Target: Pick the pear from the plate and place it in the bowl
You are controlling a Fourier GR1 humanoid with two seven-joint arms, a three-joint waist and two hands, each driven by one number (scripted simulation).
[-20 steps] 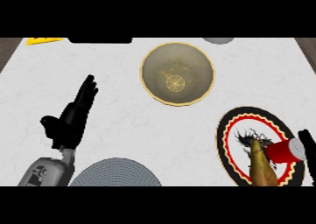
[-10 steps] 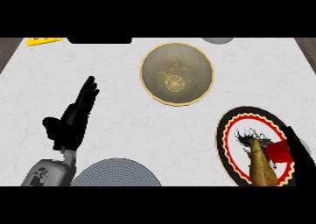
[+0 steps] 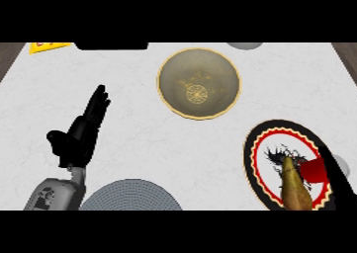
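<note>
Pear [image 3: 294, 189] on plate [image 3: 260, 148] — long axis near-vertical, narrow end up

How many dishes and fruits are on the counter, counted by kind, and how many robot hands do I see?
Plates: 2, the red-rimmed plate and the grey plate
Bowls: 1, the golden bowl
Pears: 1, the pear on the red-rimmed plate
Robot hands: 2, the left robot hand and the right robot hand
Total: 6
</note>
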